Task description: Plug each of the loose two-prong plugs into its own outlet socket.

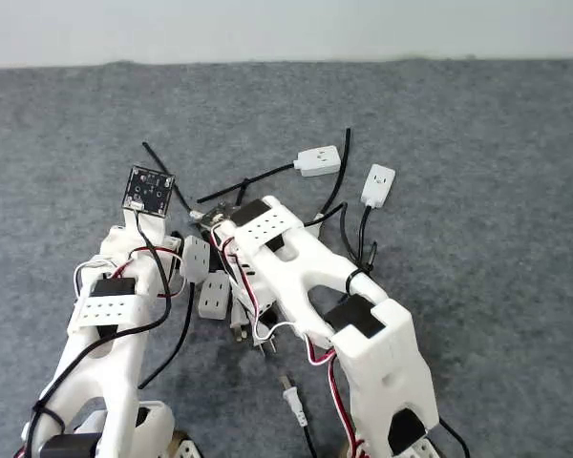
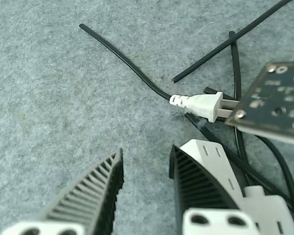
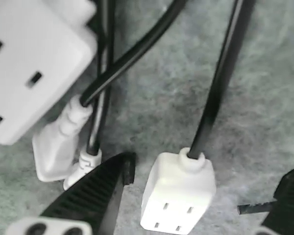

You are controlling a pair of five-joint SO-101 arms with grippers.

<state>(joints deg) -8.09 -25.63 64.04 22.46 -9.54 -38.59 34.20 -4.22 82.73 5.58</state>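
Straddling white socket [image 3: 176, 196], right jaws wide, left jaws parted, empty

Place: robotics lab bench.
Evidence: two arms [image 1: 315, 277] are sitting on grey felt [image 1: 497, 172]; plain wall [image 1: 267, 29] is standing behind.

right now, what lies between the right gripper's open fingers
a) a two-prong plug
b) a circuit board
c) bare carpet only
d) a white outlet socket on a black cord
d: the right wrist view shows a white outlet socket on its black cord, lying between the open fingers of the right gripper.
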